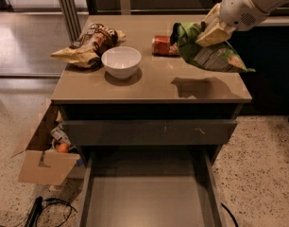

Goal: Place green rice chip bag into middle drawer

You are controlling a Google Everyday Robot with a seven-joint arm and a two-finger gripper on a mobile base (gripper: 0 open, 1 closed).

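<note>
My claw [212, 31] pinches the green rice chip bag [207, 56], holding it off the surface [149, 86] near its right edge, I judge to clear the front edge; the middle drawer [144, 203] stands open below.

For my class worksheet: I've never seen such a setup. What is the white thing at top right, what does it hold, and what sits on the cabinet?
It is a robot arm. Its pincer, upper right above the cabinet top, is shut on a green bag, held in the air. The single camera looks down from the front. On top lie a white bowl, a brown chip bag and a red can. Below, a drawer stands open.
</note>
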